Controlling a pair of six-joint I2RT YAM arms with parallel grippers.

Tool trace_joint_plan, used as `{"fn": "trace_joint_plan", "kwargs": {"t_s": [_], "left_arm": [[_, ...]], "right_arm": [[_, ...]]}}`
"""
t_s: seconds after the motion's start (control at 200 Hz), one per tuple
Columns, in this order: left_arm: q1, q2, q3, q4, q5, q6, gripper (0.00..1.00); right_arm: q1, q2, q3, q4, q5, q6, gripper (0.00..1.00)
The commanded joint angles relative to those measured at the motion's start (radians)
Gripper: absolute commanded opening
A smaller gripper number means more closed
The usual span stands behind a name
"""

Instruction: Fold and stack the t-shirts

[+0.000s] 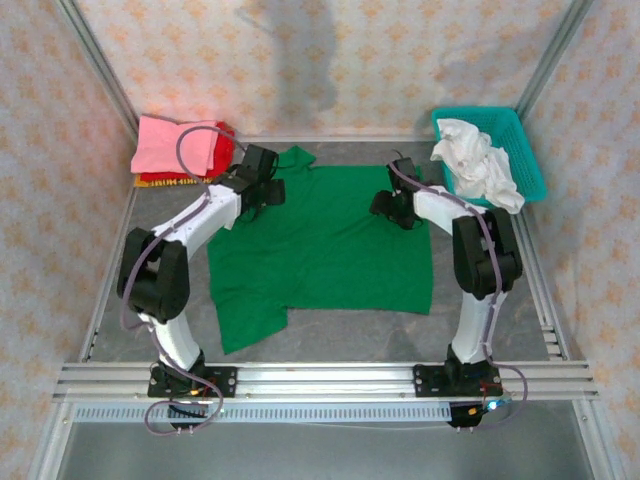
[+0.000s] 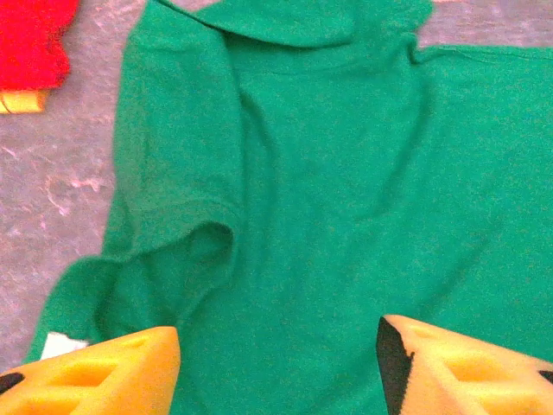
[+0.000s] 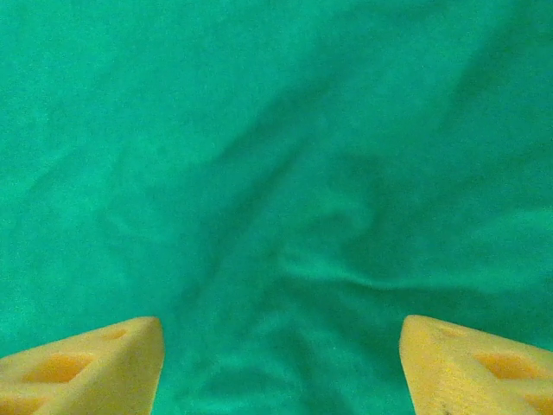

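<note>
A large green t-shirt [image 1: 320,245] lies spread flat in the middle of the table, one sleeve sticking out at the near left. My left gripper [image 1: 264,190] hovers over its far left part, near the collar [image 2: 285,26]. Its orange fingers [image 2: 112,367] stand open above the cloth [image 2: 346,190] with nothing between them. My right gripper [image 1: 392,205] hangs over the shirt's far right part. It is open too, fingers [image 3: 95,363] apart over wrinkled green cloth [image 3: 285,173]. Folded pink, red and yellow-orange t-shirts [image 1: 180,148] sit stacked at the far left corner.
A teal basket [image 1: 525,150] holding crumpled white cloth [image 1: 478,160] stands at the far right corner. The red shirt [image 2: 30,43] of the stack lies just left of the green shirt, with bare grey table [image 2: 52,190] between them. Metal rails [image 1: 320,380] run along the near edge.
</note>
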Motion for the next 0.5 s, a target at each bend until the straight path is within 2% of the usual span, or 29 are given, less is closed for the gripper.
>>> {"fn": "trace_joint_plan", "kwargs": {"t_s": [0.0,0.295,0.395,0.495], "left_arm": [[0.039,0.093,0.064,-0.1,-0.052,0.062,0.62],[0.06,0.294,0.229,-0.118,-0.039,0.1,0.58],[0.079,0.342,0.265,-0.129,-0.044,0.094,0.49],[0.095,0.344,0.269,-0.128,-0.081,0.097,0.35]], "right_arm": [[-0.003,-0.043,-0.035,-0.027,-0.009,-0.003,0.74],[-0.01,-0.014,-0.043,-0.019,0.004,-0.015,0.74],[-0.018,0.003,-0.042,-0.011,-0.006,-0.008,0.74],[-0.026,0.015,-0.048,0.0,0.005,0.001,0.74]]}}
